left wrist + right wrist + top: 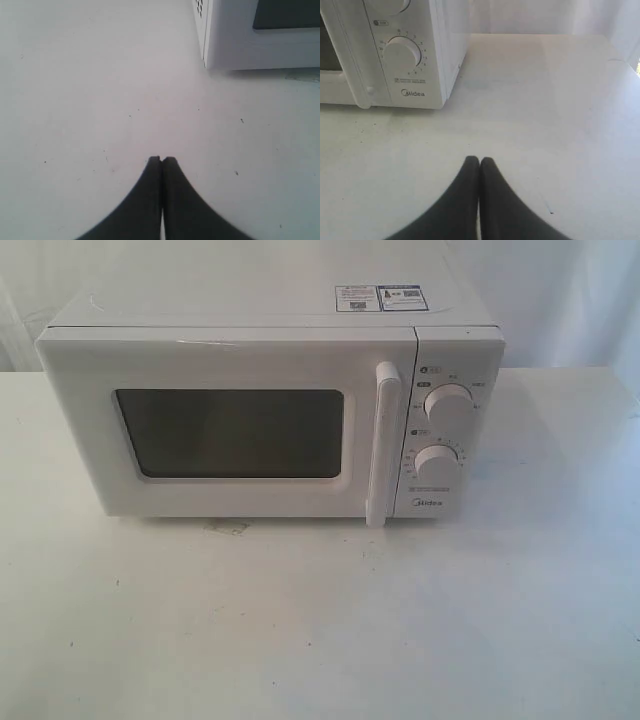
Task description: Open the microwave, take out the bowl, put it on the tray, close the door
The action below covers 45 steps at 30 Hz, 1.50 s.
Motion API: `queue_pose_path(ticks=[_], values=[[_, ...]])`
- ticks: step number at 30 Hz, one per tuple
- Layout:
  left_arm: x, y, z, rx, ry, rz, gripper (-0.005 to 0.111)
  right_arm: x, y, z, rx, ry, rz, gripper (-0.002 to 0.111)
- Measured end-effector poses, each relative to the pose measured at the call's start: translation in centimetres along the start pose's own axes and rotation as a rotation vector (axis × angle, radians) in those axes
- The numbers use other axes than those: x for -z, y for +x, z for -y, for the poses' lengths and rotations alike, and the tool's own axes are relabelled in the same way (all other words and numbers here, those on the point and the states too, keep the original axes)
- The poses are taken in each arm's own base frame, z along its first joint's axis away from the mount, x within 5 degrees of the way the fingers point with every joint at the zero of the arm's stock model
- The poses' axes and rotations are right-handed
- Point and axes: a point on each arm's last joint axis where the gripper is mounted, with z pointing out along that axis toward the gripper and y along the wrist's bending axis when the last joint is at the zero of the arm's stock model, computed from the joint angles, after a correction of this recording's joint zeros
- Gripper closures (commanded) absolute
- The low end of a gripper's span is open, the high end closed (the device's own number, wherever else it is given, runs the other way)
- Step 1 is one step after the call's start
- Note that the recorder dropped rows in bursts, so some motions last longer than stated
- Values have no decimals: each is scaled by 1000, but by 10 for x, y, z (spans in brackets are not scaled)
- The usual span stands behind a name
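Nearest to us, the left pincer (pixel 161 159) and the right pincer (pixel 479 159) hang low over the white surface (pixel 300 620). Each is closed tight on nothing. We take this for a resting pose: neither arm shows in the exterior view, so both are kept back from the work. The left one faces the bare stretch beside the near left corner of the microwave (pixel 270 410). The right one faces the control side, where the lower knob (pixel 402 52) shows.

Farther on, the microwave stands square on the surface with its door (pixel 200 365) fully shut, so the first step is not yet done. The tall handle (pixel 382 445) runs upright between the window (pixel 230 433) and the knobs. It is free on all sides, and we judge that the right pincer must first open to take it.

The bowl is presumably inside, but the dark window shows us nothing of it. No tray appears in any view. The shut door alone stands between us and the bowl. Two stickers (pixel 380 298) lie on the top, toward the front.
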Motion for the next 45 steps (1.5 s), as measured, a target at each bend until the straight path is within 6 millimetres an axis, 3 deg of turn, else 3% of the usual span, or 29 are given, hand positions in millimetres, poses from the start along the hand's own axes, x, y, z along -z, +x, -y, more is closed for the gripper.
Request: queue_pose_path(ticks=[30, 35, 45], values=[[0, 0, 0, 0, 0, 0, 107, 0, -2, 0, -6, 1, 26, 108], [0, 0, 0, 0, 0, 0, 107, 1, -13, 0, -4, 2, 148, 108], [0, 0, 0, 0, 0, 0, 107, 18, -54, 0, -3, 3, 635, 108]])
